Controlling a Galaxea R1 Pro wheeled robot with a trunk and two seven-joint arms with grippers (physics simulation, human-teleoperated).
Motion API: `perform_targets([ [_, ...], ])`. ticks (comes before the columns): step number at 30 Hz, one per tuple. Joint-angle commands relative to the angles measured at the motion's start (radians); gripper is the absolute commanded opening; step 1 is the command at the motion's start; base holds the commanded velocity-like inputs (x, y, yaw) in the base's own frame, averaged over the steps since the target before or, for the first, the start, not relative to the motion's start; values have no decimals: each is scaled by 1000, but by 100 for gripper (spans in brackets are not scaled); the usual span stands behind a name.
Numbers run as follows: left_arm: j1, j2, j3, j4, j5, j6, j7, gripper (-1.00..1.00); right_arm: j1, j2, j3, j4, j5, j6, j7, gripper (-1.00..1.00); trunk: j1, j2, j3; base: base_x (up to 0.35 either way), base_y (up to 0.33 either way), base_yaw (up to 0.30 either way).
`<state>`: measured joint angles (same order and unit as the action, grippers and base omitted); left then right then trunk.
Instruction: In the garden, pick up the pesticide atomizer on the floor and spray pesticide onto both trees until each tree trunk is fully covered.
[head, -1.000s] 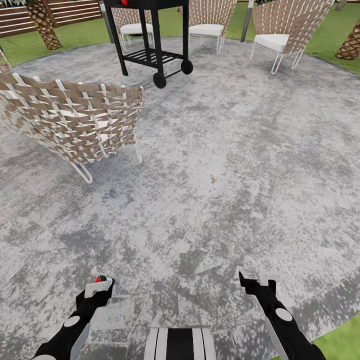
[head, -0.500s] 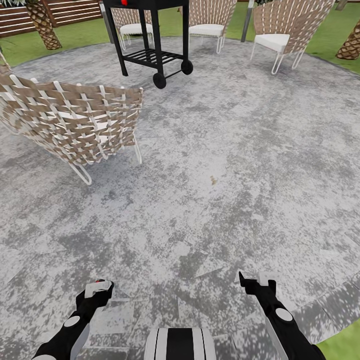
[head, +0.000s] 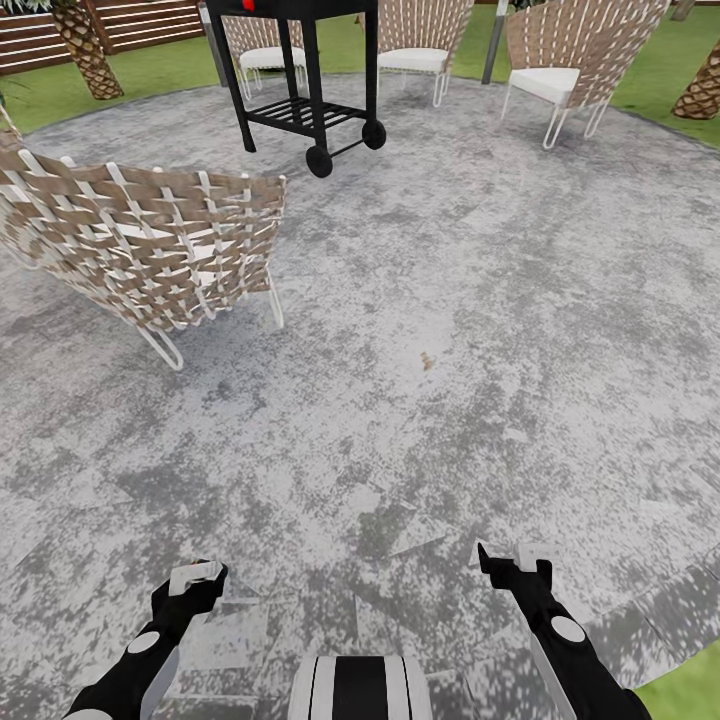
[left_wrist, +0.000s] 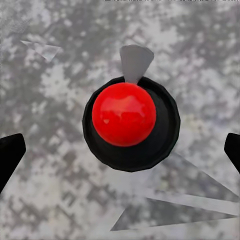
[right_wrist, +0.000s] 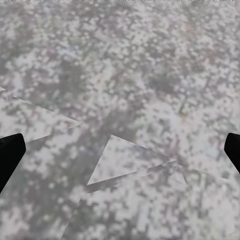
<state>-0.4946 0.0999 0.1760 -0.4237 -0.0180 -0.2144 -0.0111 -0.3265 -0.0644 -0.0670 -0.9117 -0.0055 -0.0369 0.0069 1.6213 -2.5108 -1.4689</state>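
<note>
The pesticide atomizer (left_wrist: 124, 114) shows from above in the left wrist view: a red ball top on a round black cap with a grey nozzle, standing on the mottled grey paving. My left gripper (head: 195, 577) hangs directly over it with its dark fingers (left_wrist: 10, 155) spread wide on either side, not touching it. In the head view the gripper's pale fingers cover the bottle. My right gripper (head: 512, 557) is open over bare paving, nothing between its fingers (right_wrist: 10, 157). The two tall trees and their trunks are partly in view.
A woven chair (head: 150, 250) stands close at the left. A black wheeled grill cart (head: 305, 70) and three more chairs (head: 565, 60) sit at the far side of the round patio (head: 450, 300). Scaly palms (head: 88, 50), lawn (head: 680, 60) and slatted fence (head: 150, 20) lie beyond.
The atomizer's red top showed just past my left gripper a second ago; it is now hidden behind the fingers, which have sunk slightly. The right arm has not moved.
</note>
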Motion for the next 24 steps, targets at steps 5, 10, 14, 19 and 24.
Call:
perform_targets([
  [5,0,0,3,0,-2,-3,-1,100,0,0,0,1,-1,-3,1,100,0,0,0,3,0,0],
  [10,0,-1,2,0,-2,-3,-1,100,0,0,0,1,-1,-3,1,100,0,0,0,0,0,0],
  [14,-1,-1,3,-1,-2,-3,-1,100,0,0,0,1,0,-3,1,100,0,0,0,0,0,0],
  [19,-1,-1,3,-1,-2,-3,-1,100,0,0,0,1,0,-3,1,100,0,0,0,0,0,0],
  [24,-3,-1,4,-1,-2,-3,-1,100,0,0,-1,1,1,-3,1,100,0,0,0,0,0,0],
])
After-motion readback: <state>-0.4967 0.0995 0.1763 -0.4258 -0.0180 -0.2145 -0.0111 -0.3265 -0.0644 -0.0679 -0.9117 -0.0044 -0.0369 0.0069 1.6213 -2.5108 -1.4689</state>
